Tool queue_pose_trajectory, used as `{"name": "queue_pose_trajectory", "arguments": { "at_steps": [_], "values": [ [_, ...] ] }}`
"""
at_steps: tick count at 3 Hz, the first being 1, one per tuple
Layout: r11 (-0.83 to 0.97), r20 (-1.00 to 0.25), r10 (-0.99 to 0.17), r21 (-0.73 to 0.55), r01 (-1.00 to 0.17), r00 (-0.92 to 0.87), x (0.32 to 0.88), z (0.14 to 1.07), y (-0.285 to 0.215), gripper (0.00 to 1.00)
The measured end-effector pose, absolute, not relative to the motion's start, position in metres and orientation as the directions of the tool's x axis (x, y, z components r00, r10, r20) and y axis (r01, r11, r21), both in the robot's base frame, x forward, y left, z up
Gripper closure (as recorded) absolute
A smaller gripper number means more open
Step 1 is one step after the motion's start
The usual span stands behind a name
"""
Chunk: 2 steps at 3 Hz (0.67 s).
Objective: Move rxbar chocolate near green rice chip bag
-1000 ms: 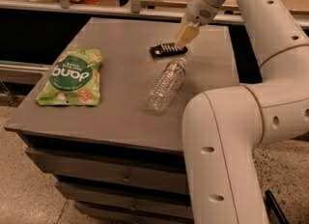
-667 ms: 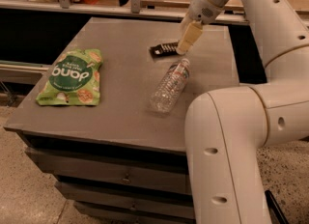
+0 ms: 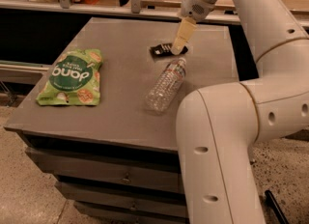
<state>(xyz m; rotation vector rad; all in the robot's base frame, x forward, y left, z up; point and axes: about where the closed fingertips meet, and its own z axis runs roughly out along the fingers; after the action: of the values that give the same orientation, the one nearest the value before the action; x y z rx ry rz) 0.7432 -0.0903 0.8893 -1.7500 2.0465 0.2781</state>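
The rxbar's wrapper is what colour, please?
The rxbar is black with white marks, camera view; gripper over one end.

Grey flat-topped cabinet (image 3: 116, 117) in front of me, drawers (image 3: 111, 175) with small knobs below its top, pale speckled floor (image 3: 29, 189) around it, a long counter (image 3: 96, 10) behind under dim warm light, my gripper (image 3: 177, 50) low over the cabinet's far side

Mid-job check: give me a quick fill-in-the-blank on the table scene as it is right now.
1. The gripper is at the rxbar chocolate, a small ____ wrapper.
2. The water bottle lies on its ____.
3. The green rice chip bag has a dark circle that reads ____.
Missing words: black; side; dang.
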Motion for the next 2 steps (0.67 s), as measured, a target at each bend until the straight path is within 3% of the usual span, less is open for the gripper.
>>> {"name": "queue_pose_trajectory", "arguments": {
  "at_steps": [2],
  "values": [
    [0.184, -0.408, -0.905, -0.122, -0.975, -0.12, 0.7506, 0.88, -0.0783, 0.0]
  ]
}}
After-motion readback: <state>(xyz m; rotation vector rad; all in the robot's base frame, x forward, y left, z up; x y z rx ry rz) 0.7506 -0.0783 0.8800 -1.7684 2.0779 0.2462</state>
